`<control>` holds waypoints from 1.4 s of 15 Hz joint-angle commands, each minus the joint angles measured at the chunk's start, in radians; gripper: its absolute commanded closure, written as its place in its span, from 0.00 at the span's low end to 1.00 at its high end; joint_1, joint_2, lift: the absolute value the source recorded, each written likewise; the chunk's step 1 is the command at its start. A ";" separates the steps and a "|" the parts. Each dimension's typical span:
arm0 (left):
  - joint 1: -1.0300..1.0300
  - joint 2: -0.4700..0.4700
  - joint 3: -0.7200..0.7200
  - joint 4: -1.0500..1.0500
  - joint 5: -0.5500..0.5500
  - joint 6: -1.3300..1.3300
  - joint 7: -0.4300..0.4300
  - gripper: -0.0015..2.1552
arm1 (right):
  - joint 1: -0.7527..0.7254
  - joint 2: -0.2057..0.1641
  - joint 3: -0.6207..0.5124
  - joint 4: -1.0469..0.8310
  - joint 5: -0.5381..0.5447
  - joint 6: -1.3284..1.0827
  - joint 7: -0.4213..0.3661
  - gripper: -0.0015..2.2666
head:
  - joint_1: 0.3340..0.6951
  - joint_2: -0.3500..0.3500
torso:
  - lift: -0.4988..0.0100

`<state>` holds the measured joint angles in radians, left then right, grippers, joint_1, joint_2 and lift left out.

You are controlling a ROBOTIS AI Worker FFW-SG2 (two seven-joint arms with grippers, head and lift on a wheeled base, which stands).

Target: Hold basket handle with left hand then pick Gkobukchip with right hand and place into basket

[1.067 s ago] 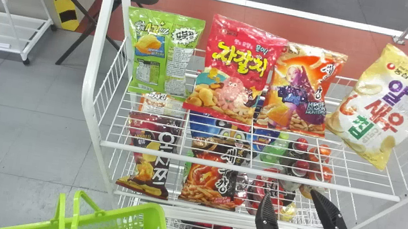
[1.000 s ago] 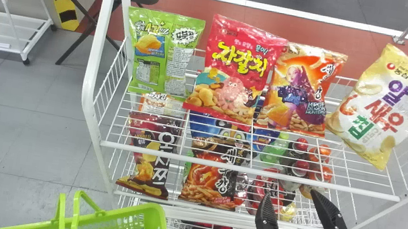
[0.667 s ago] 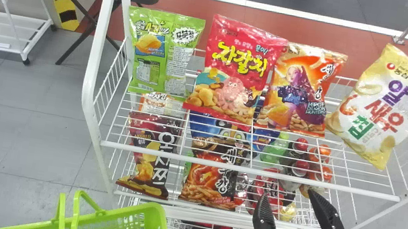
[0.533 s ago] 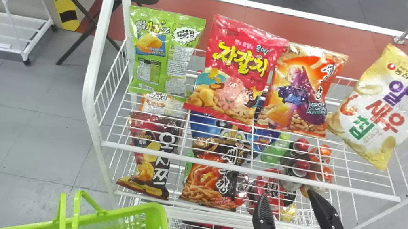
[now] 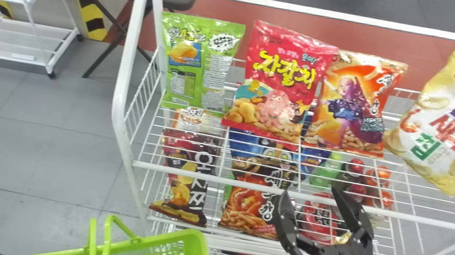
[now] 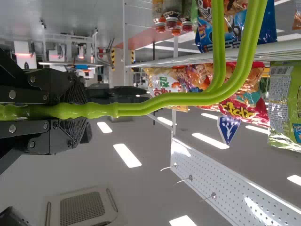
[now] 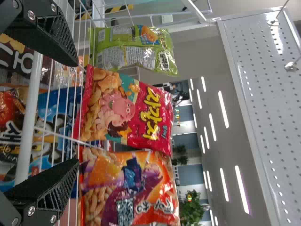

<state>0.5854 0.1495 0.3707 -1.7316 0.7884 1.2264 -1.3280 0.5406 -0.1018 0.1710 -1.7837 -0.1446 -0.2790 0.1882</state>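
In the head view my right gripper point(image 5: 310, 193) is open over the shelf's front rail, right of the green Gkobukchip bag point(image 5: 197, 65). That bag stands at the upper rack's left end. The right wrist view has the right gripper point(image 7: 75, 113) with its fingers spread and nothing between them; the Gkobukchip bag point(image 7: 134, 49) is beyond, beside the red bag. The green basket point(image 5: 201, 251) is at the bottom of the head view, left of the right gripper. The left gripper point(image 6: 77, 110) is shut on the green basket handle point(image 6: 164, 101) in the left wrist view.
On the upper rack, red point(image 5: 282, 81), orange point(image 5: 354, 102) and yellow-white point(image 5: 452, 122) bags stand right of the green one. More bags and bottles lie below. The front rail point(image 5: 303, 195) and left post point(image 5: 132, 39) frame the rack. Floor extends left of it.
The head view has shifted, so shelf and basket appear farther right. Relative to the shelf, my right gripper has moved left and forward, toward the bags. It was open before too.
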 commanded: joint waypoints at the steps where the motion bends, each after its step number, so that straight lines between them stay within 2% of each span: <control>1: 0.001 0.002 0.001 -0.005 0.000 0.003 0.001 1.00 | -0.085 0.010 0.058 -0.006 0.020 0.125 -0.019 0.03 | 1.00 0.60 | 0.98; 3: -0.007 0.007 -0.001 -0.008 0.000 0.006 0.004 1.00 | -0.156 0.030 0.114 -0.005 0.046 0.235 -0.058 0.03 | 1.00 0.69 | 0.98; 5: -0.012 0.009 -0.001 -0.008 0.000 0.012 0.004 1.00 | -0.234 0.047 0.174 0.007 0.077 0.327 -0.096 0.03 | 1.00 0.74 | 0.98; 8: -0.012 0.012 -0.001 -0.008 0.000 0.015 0.004 1.00 | -0.363 0.051 0.282 0.043 0.077 0.426 -0.167 0.03 | 1.00 0.86 | 0.98; 11: -0.010 0.018 0.005 -0.006 0.000 0.015 0.001 1.00 | -0.485 0.103 0.344 0.139 0.099 0.469 -0.210 0.03 | 1.00 0.94 | 0.98; 13: -0.009 0.019 0.008 -0.003 0.002 0.015 -0.002 1.00 | -0.565 0.103 0.377 0.216 0.099 0.478 -0.240 0.03 | 1.00 1.00 | 0.98; 17: -0.009 0.024 0.011 0.003 0.002 0.015 -0.005 1.00 | -0.714 0.103 0.403 0.385 0.097 0.478 -0.269 0.03 | 1.00 1.00 | 0.98; 21: -0.009 0.024 0.013 0.004 0.003 0.015 -0.008 1.00 | -0.806 0.103 0.458 0.465 0.097 0.484 -0.269 0.03 | 1.00 1.00 | 0.98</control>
<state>0.5768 0.1733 0.3820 -1.7275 0.7911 1.2419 -1.3351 -0.2360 0.0000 0.6052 -1.3484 -0.0505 0.2041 -0.0814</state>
